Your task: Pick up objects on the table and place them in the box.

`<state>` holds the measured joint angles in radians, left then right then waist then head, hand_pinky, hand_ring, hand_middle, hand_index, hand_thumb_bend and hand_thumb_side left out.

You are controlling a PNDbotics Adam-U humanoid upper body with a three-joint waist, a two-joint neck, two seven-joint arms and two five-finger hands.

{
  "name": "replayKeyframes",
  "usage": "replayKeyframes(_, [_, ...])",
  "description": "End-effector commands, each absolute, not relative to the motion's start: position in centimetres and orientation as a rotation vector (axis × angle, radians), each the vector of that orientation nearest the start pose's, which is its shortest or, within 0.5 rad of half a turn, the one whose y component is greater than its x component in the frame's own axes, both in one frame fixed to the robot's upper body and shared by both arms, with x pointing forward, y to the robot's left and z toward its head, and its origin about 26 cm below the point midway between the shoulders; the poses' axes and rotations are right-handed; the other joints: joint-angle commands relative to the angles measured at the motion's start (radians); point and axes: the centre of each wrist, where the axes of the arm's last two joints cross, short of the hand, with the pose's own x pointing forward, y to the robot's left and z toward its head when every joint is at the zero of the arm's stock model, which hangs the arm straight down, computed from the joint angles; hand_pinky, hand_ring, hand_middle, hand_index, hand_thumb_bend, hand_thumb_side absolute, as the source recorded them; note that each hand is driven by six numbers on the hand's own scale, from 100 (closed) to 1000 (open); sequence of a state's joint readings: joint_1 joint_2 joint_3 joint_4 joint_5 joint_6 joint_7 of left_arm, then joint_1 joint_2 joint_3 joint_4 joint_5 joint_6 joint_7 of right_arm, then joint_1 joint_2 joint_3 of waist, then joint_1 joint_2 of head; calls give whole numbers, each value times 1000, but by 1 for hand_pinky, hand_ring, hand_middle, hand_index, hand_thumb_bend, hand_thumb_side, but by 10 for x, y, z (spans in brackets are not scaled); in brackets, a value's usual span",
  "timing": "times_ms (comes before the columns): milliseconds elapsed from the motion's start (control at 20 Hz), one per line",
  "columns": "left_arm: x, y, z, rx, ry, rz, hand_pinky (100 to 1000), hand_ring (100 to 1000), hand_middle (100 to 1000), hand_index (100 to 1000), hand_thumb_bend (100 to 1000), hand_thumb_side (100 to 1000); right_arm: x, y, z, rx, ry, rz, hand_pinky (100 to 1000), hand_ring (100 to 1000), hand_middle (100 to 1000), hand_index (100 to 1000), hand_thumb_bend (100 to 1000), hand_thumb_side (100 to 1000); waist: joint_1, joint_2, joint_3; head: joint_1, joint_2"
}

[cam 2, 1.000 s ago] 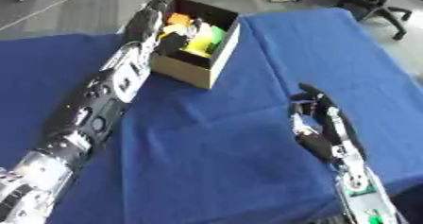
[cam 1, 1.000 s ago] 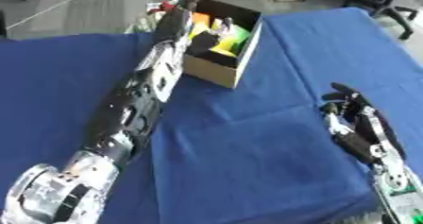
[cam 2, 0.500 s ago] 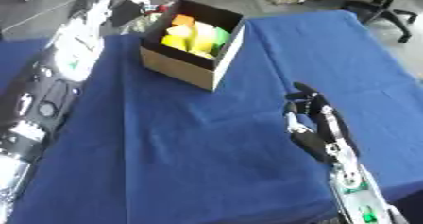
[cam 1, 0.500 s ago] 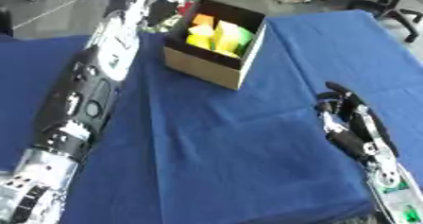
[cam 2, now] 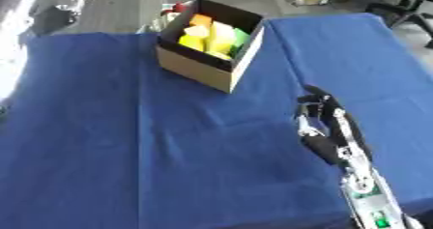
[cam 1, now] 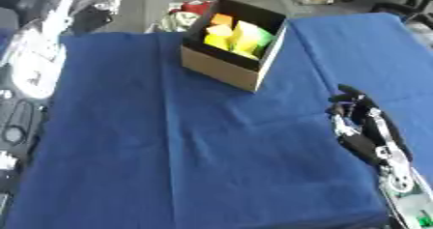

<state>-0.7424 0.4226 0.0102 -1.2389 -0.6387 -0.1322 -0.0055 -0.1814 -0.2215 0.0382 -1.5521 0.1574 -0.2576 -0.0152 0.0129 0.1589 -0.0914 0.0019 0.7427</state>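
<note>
**Left arm is pulling clear of the box; the cloth is looking bare**

The left arm (cam 1: 38,54) is drawing back from the box (cam 1: 228,68). A second ago it was lying across the blue cloth with its hand at the box opening; half a second ago it was lifting toward the far left corner; now the forearm is showing along the left edge of the tabletop (cam 1: 211,165), with part of the hand beyond the far left corner, and the left hand is not clearly showing in either view, so I cannot tell how its fingers are standing.

The cardboard box is sitting open near the far edge of the tabletop, toward the middle. Inside it, an orange block (cam 1: 222,19) and several yellow and green pieces (cam 1: 241,37) are lying packed together.

The right hand (cam 1: 359,121) is resting near the right edge of the tabletop, well apart from the box, fingers relaxed and gripping nothing.

The view is also shifting between frames, so the box's apparent drift is most likely the head tilting.

No loose objects are showing on the blue cloth. Judging from this, the withdrawal is following a drop into the box, and the task is looking finished or nearly so.
</note>
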Motion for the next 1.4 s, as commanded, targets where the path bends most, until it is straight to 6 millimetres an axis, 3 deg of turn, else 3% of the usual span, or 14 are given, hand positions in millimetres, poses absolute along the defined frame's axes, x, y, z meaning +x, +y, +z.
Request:
replayKeyframes(50, [394, 316, 207, 723, -2057, -667, 839, 829, 852, 959, 100, 730, 322, -279, 49, -261, -1972, 417, 727, 650, 690, 892, 100, 313, 16, -38, 9, 16, 20])
replayKeyframes(200, [360, 323, 196, 518, -2053, -502, 837, 825, 848, 956, 100, 740, 321, -280, 48, -262, -1970, 420, 727, 650, 689, 892, 100, 283, 18, -42, 28, 27, 26])
replayKeyframes(250, [353, 322, 192, 484, -2048, -472, 837, 825, 846, 954, 100, 746, 321, -280, 48, -263, -1970, 419, 727, 650, 690, 892, 100, 316, 17, -43, 34, 31, 27])
replayKeyframes(500, [330, 308, 167, 367, -2042, -395, 834, 819, 839, 950, 100, 766, 320, -280, 46, -264, -1967, 412, 728, 650, 690, 892, 100, 320, 11, -53, 51, 51, 27])
replayKeyframes(850, [319, 295, 144, 270, -2017, -336, 829, 809, 830, 943, 100, 792, 320, -280, 46, -266, -1970, 403, 728, 650, 690, 892, 100, 320, 1, -53, 56, 78, 27])
replayKeyframes(1400, [318, 288, 126, 231, -1975, -298, 814, 790, 819, 940, 100, 803, 321, -278, 47, -259, -1976, 400, 728, 650, 689, 892, 100, 320, 0, -46, 51, 83, 27])
